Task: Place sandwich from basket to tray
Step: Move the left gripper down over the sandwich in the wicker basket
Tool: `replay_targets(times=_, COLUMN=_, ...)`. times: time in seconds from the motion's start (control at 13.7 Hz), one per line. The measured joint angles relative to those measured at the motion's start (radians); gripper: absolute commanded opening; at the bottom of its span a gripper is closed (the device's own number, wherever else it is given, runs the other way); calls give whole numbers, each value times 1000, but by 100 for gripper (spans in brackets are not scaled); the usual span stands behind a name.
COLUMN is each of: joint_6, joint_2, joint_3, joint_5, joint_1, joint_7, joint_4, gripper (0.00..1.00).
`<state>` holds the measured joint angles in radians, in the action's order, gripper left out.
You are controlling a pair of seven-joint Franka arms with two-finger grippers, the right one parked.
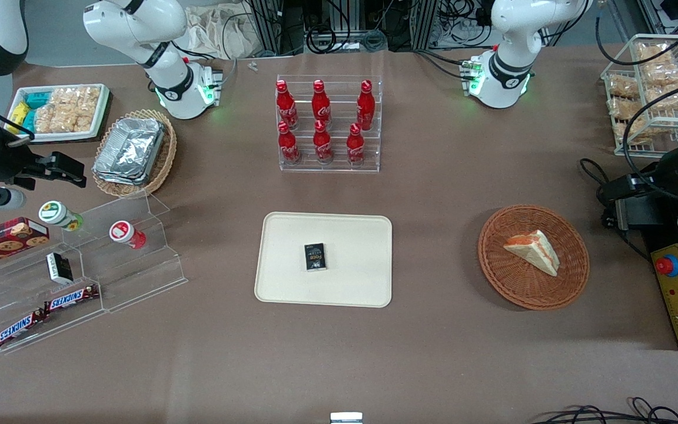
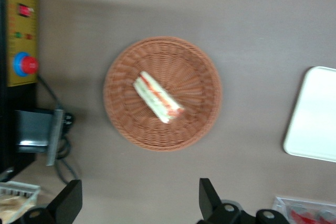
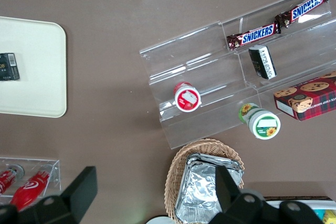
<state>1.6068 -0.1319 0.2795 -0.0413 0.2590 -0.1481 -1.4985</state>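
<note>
Table (image 1: 433, 353): brown top, cluttered along the edges, task items near the middle.

Tray (image 1: 292, 282): cream, flat on the table at centre, nearer the front camera than the bottle rack (image 1: 328, 126). A small black box (image 1: 315, 257) lies on it, roughly mid-tray. Its corner also shows in the wrist view (image 2: 315, 114), apart from the basket.

Basket (image 1: 568, 277): round red-brown wicker, flat on the table toward the working arm's end, well apart from the tray, bare table between them. Wrist view has it whole (image 2: 126, 114).

Sandwich (image 1: 533, 251): in the basket, about central, lying on its side, orange-red filling edge visible. Wrist view (image 2: 157, 97) shows white bread with red and green layers, resting on the weave, nothing touching it.

Gripper (image 2: 140, 201): above the table just beside the basket, looking down on it. Fingers (image 2: 71, 200) spread wide, nothing between them, clear of basket and sandwich.

Other items: control box (image 1: 677, 288) with a red button sits beside the basket at the table's end. Wire rack (image 1: 654, 94) of snack bags is farther from the front camera than that.
</note>
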Motion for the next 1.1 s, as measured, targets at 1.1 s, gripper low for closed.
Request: replay_targets(times=1.1, joint_6=602, joint_2=-112, joint_3=1, joint_5=-9, joint_1=-15, joint_7=-718, joint_4=-423, gripper=100)
